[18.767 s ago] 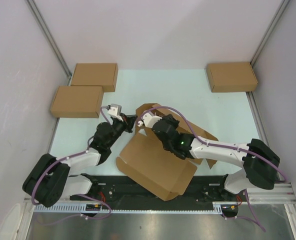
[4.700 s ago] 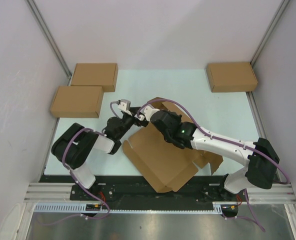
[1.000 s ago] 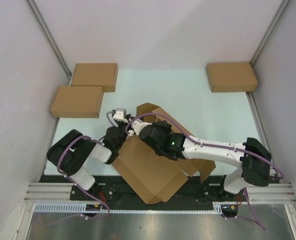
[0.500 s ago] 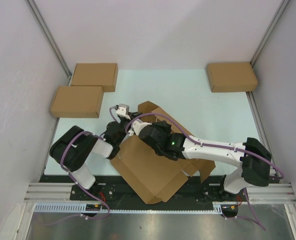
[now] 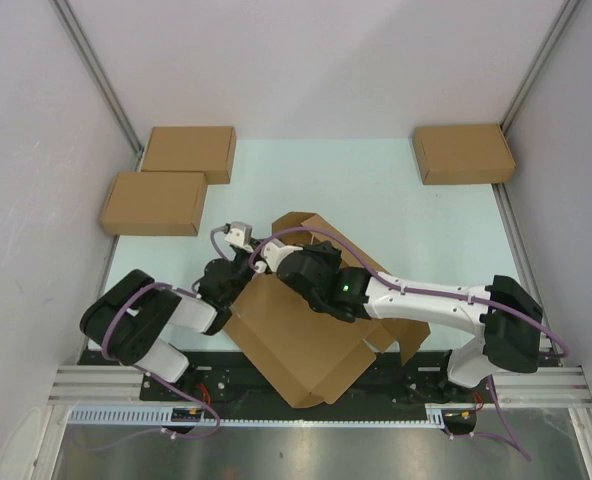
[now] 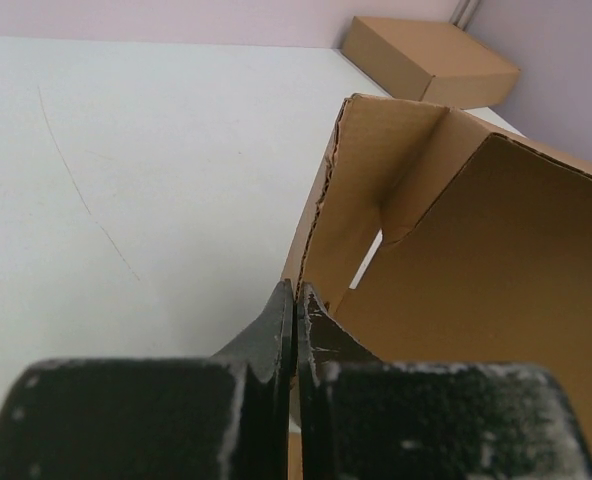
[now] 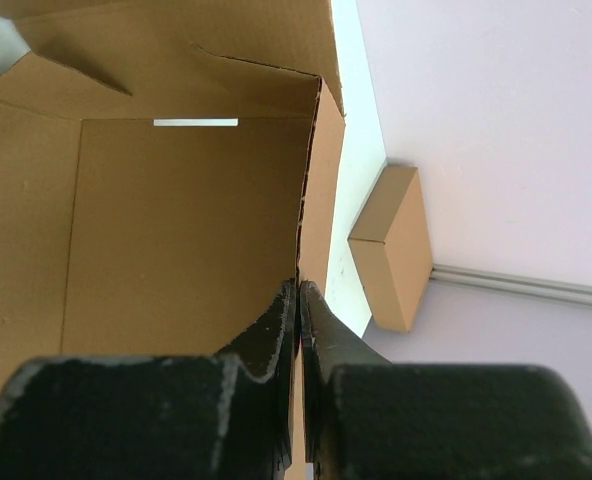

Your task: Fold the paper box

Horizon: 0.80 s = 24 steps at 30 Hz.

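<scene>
Paper box [image 5: 301,345]: half-formed, lying skewed at lower centre of the top view, just ahead of the arm bases [image 5: 306,385]. Step in hand: raising a side wall at the box's upper-left corner. My right gripper [image 7: 298,296] is clamped on the wall's upright edge. My left gripper [image 6: 294,300] is pinched closed on the adjoining flap edge, I think; card barely shows between the pads. Next: fold the flap inward without tearing the corner. Versus a second ago: box unmoved, left elbow swung toward lower left.
</scene>
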{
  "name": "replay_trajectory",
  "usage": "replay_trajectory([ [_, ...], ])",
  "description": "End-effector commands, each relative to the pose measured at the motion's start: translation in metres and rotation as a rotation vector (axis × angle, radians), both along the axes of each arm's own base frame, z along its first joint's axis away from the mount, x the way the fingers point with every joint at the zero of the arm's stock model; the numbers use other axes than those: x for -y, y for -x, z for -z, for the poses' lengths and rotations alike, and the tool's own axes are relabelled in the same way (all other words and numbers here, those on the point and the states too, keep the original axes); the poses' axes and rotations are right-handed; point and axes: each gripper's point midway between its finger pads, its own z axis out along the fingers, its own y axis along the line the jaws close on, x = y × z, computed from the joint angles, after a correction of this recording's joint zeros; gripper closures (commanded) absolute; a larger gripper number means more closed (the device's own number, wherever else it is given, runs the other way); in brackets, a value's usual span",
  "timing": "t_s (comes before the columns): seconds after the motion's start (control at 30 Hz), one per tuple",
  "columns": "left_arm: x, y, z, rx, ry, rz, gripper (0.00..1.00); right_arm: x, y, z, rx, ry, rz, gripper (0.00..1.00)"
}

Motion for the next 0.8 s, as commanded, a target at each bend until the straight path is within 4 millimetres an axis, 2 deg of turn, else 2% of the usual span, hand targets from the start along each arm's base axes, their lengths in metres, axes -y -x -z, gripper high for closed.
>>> replay_trajectory([
  [0.0, -0.012, 0.02, -0.115, 0.326, 0.316, -0.014, 1.0, -0.007, 0.004, 0.003, -0.001, 0.012, -0.027, 1.0],
  [0.23, -0.007, 0.033, -0.117, 0.31, 0.353, -0.003, 1.0, -0.009, 0.005, -0.002, 0.026, 0.023, -0.027, 1.0],
  [0.47, 0.011, 0.046, -0.092, 0.235, 0.335, 0.023, 1.0, -0.012, 0.008, 0.003, 0.03, 0.049, -0.03, 1.0],
  [0.77, 0.017, 0.05, -0.067, 0.156, 0.323, 0.006, 1.0, -0.016, 0.013, 0.0, 0.039, 0.043, -0.042, 1.0],
])
